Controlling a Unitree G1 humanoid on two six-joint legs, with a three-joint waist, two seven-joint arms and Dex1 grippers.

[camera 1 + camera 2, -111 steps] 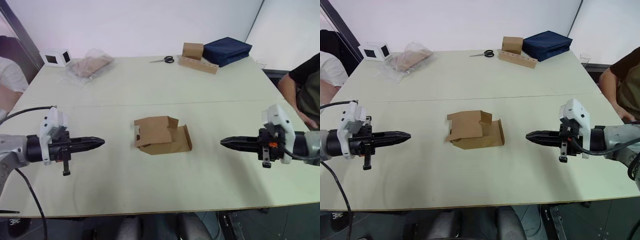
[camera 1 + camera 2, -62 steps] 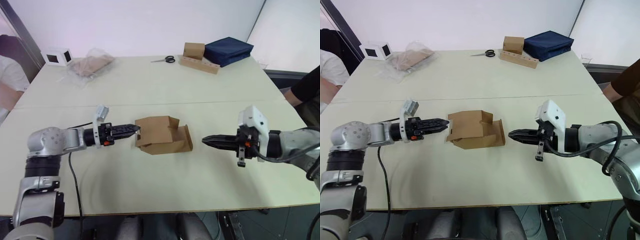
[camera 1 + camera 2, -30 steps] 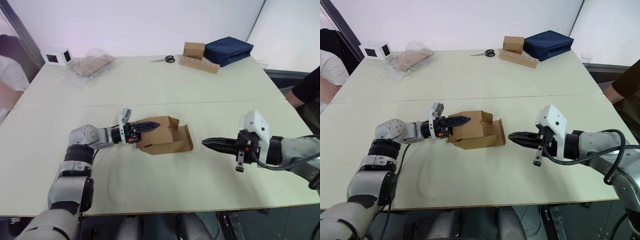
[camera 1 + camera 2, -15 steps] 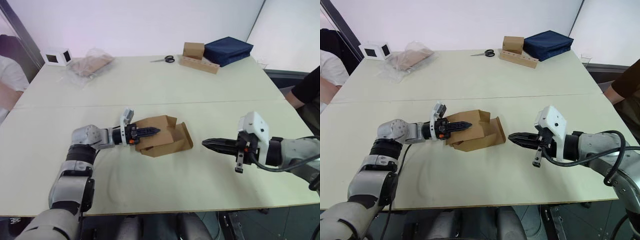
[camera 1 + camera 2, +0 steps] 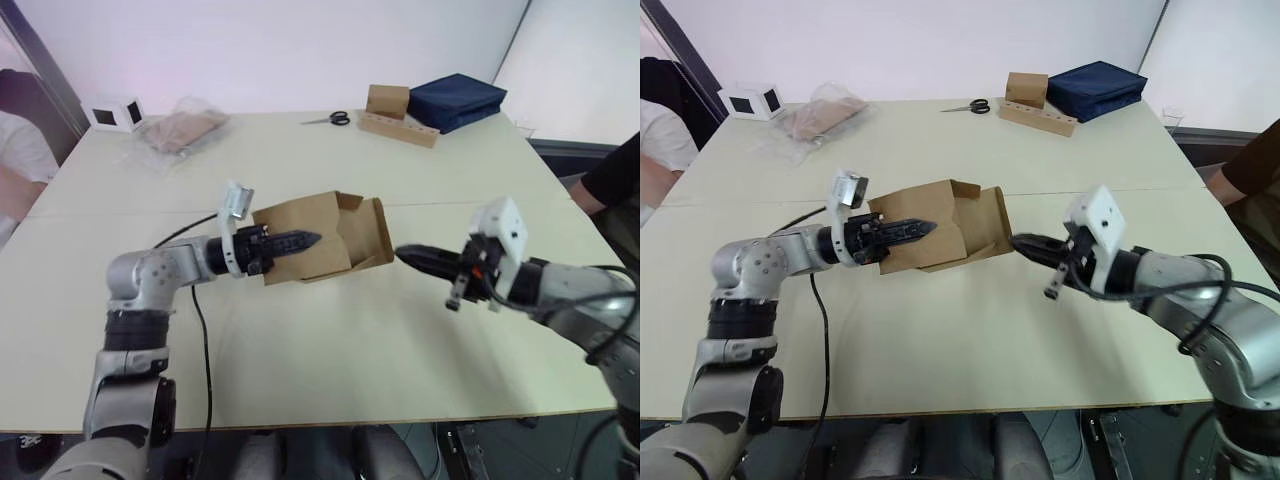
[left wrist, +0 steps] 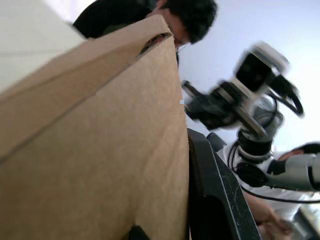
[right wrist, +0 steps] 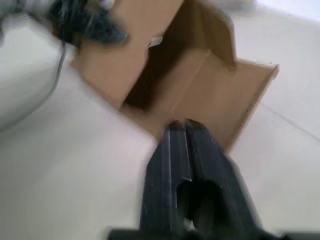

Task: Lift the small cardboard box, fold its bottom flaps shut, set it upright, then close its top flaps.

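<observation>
The small cardboard box (image 5: 308, 237) is plain brown and hangs tilted above the table (image 5: 300, 370), its open end turned to the right. My left gripper (image 5: 303, 240) is shut on its near side wall; the left wrist view shows that wall (image 6: 100, 150) against a black finger (image 6: 215, 195). The flaps (image 5: 377, 230) at the open end spread outward; I cannot tell whether they are the bottom flaps or the top flaps. My right gripper (image 5: 1020, 242) is shut, its tips touching the lower flap (image 7: 220, 110) from the right.
At the table's far edge are a white cube box (image 5: 113, 113), a plastic bag (image 5: 185, 128), scissors (image 5: 328, 120), a brown box on a cardboard strip (image 5: 395, 113) and a navy bag (image 5: 455, 100). One person sits at the right edge (image 5: 615, 170), another at the left (image 5: 20, 150).
My left gripper reached the box, closed on its wall and raised it off the table. My right gripper moved in leftward and up to the open end's flap.
</observation>
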